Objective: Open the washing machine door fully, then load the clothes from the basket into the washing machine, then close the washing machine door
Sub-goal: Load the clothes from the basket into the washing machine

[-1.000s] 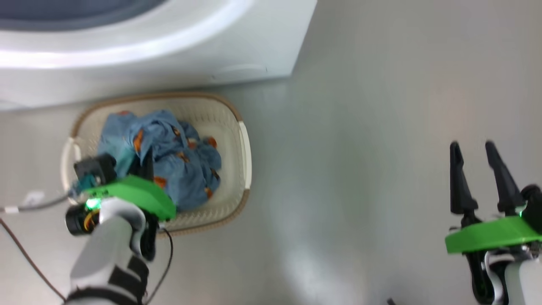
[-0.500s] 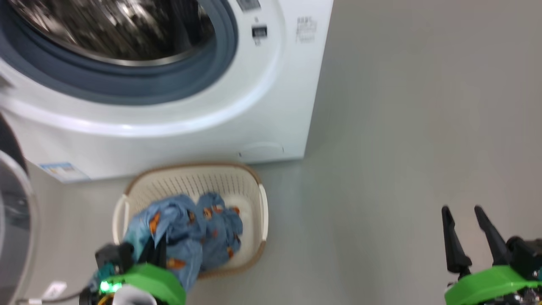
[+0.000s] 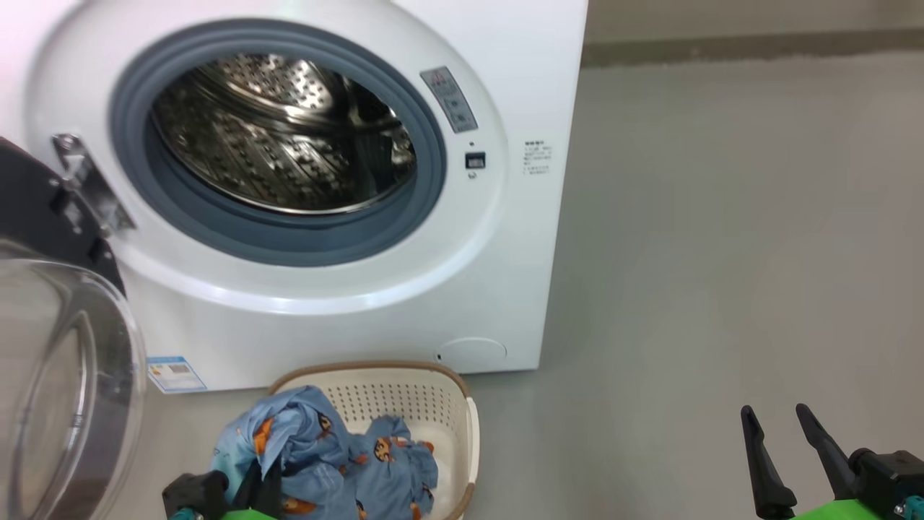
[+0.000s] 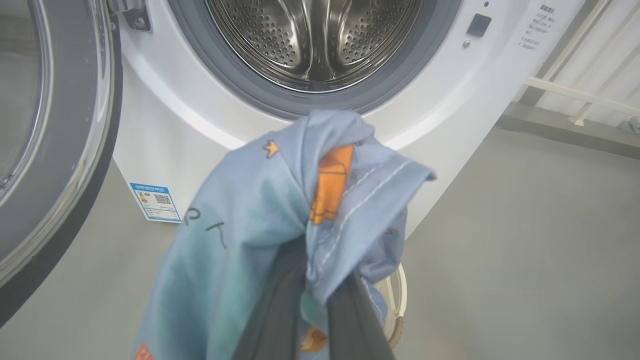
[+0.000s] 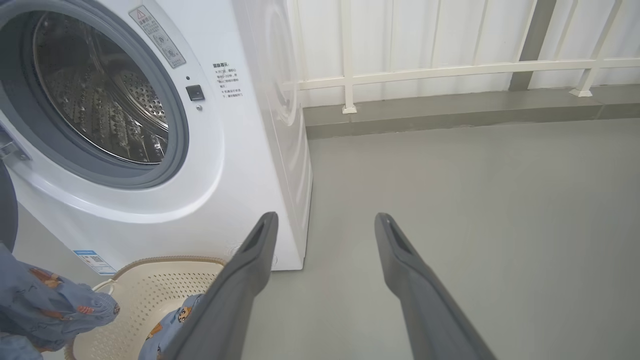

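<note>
**A:** Where were the clothes?

**B:** One bundle of the light blue clothes printed with small orange-brown figures [image 4: 280, 200] hung from the left gripper [image 4: 312, 280]. Its two long dark fingers were clenched on the fabric. The bundle was lifted above the left side of the small cream-white perforated plastic basket with a brown rim [image 3: 404, 396], and more of the same cloth lay inside.

**A:** And the basket itself?

**B:** It stood on the grey floor [image 3: 722, 253], just in front of the big white front-loading washing machine [image 3: 505, 289]. It was below the round filter cap [image 3: 471, 354] and to the right of the blue label sticker [image 3: 175, 374].

**A:** Was the machine open?

**B:** Yes. The large round door with a glossy black rim and clear glass bowl [image 3: 72, 375] was swung out to the left on its hinge. That exposed the grey-blue rubber gasket [image 3: 426, 188] and the steel perforated drum [image 3: 281, 144].

**A:** The other arm?

**B:** The right gripper [image 5: 325, 222] hovered over the floor, well to the right of the basket. Its fingers were spread wide, released.
</note>
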Controlling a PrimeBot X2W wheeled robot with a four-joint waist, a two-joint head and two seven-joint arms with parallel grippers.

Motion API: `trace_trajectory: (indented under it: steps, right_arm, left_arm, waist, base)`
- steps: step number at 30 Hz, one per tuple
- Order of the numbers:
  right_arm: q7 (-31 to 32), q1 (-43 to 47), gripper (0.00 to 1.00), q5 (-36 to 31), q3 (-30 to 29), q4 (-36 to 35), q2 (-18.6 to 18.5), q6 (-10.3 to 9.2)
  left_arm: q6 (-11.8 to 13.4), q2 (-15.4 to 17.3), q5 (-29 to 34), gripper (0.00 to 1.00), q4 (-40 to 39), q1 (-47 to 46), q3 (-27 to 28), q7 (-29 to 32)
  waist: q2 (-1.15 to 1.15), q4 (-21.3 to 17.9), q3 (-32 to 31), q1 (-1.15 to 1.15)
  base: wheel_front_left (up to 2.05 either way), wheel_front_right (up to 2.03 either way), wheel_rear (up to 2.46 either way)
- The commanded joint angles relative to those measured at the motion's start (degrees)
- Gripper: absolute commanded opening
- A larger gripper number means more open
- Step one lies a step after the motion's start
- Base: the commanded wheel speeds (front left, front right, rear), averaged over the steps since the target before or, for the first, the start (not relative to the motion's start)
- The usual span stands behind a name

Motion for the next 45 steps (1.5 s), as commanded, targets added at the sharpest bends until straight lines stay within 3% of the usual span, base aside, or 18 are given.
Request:
trace_trajectory:
  steps: [1, 13, 34, 45]
  right_arm:
    - [0.0, -0.9, 1.00, 0.2, 1.3, -1.8, -0.8, 0.25]
    - [0.1, -0.5, 1.00, 0.7, 1.4, -2.1, -0.8, 0.25]
    - [0.1, -0.9, 1.00, 0.8, 1.9, -1.9, -0.8, 0.25]
    - [-0.2, -3.7, 1.00, 1.1, 1.8, -3.3, -0.8, 0.25]
  left_arm:
    - [0.3, 1.3, 0.3, 0.00, -1.8, -0.6, 1.6, -0.1]
    - [1.8, 2.2, 0.1, 0.00, -8.1, 1.7, 1.0, 2.3]
    - [2.7, 2.5, -0.2, 0.00, -11.0, 1.8, -0.4, 3.5]
    - [2.1, 2.3, -0.9, 0.00, -9.7, -4.5, -0.9, 5.6]
  waist:
    - [0.00, 0.9, -1.2, 0.01]
    - [0.00, 1.1, -0.9, 0.01]
    - [0.00, 1.0, 0.3, 0.01]
    - [0.00, -1.7, 7.7, 0.01]
  base:
    - [0.00, 0.00, 0.00]
    - [0.00, 0.00, 0.00]
    - [0.00, 0.00, 0.00]
    - [0.00, 0.00, 0.00]
